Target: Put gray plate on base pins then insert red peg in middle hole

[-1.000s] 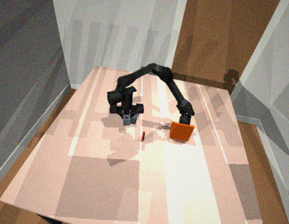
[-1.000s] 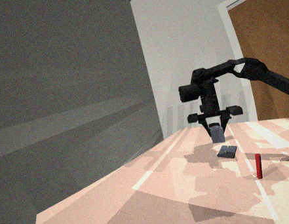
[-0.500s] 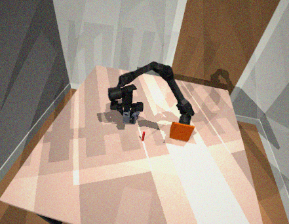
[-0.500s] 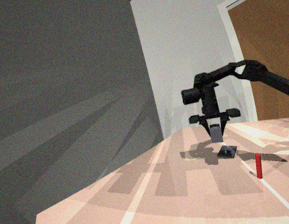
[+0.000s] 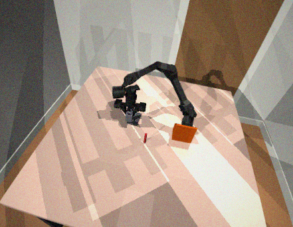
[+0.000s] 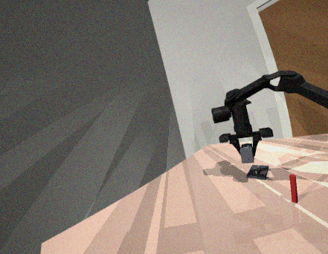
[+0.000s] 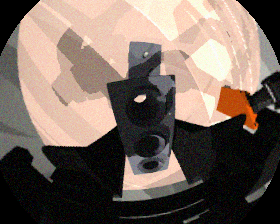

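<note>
My gripper (image 5: pixel 129 113) (image 6: pixel 247 148) (image 7: pixel 143 120) is shut on the gray plate (image 5: pixel 129 117) (image 6: pixel 247 154) (image 7: pixel 141 125) and holds it on edge in the air, a little above the table. The plate shows three holes in the wrist view. The dark base (image 5: pixel 137 119) (image 6: pixel 259 171) (image 7: pixel 144 56) lies on the table just below and slightly beside the plate; in the wrist view one of its pins shows past the plate's far edge. The red peg (image 5: pixel 145 137) (image 6: pixel 293 188) stands upright on the table, apart from the base.
An orange block (image 5: pixel 184 133) (image 7: pixel 233 104) sits at the foot of the arm, to the right of the peg. The pink table (image 5: pixel 94 159) ends at walls behind and at drop-off edges at the front and sides.
</note>
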`<act>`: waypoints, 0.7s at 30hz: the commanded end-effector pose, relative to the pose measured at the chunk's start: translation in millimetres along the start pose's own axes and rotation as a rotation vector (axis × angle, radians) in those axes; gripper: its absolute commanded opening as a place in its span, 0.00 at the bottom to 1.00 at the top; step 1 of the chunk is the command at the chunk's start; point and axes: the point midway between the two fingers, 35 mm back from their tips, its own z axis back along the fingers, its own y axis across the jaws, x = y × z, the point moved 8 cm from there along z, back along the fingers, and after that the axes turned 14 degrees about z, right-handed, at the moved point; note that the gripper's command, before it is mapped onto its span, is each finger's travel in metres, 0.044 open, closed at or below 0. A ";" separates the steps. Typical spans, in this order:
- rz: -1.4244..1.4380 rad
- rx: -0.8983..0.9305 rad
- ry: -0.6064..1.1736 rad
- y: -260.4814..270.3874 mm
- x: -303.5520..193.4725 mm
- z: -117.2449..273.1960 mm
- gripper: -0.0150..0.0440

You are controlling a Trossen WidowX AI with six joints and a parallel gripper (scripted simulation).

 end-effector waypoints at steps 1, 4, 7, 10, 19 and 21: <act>-0.020 0.005 -0.004 -5.1 9.5 -3.3 0.25; -0.040 0.004 -0.005 -9.0 17.2 -8.0 0.25; -0.061 0.004 -0.007 -13.1 24.7 -12.7 0.25; -0.082 0.003 -0.009 -17.6 32.1 -17.4 0.25; -0.145 -0.001 -0.018 -32.4 52.7 -31.2 0.25; -0.159 -0.002 -0.021 -36.0 57.1 -34.3 0.25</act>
